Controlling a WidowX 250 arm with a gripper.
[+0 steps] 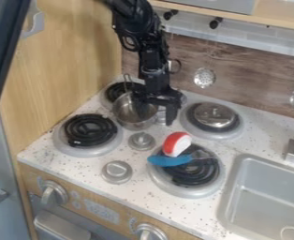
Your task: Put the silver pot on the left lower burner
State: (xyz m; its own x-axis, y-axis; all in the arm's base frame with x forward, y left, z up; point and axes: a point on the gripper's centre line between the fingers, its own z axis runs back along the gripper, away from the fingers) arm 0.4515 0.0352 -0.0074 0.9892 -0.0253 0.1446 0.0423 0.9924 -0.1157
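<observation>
Up and left of my tool (pixel 155 116), a burner (pixel 115 90) is partly hidden by the pot (pixel 129 119). The pot sits at my tool's left, partly covered by it. My fingers stand apart, one over the bowl, one outside its right rim; I can't tell whether they touch it.

A pot (pixel 134 119) is sitting just left of the gripper (pixel 156 111), with a front burner (pixel 89 130) lying farther left. Right of the gripper, a lid (pixel 214 115) is resting on a rear burner (pixel 195 130); before it, a utensil (pixel 168 161) and a toy piece (pixel 176 144) are lying at another front burner (pixel 188 177), a sink (pixel 262 197) sitting farther right.
</observation>
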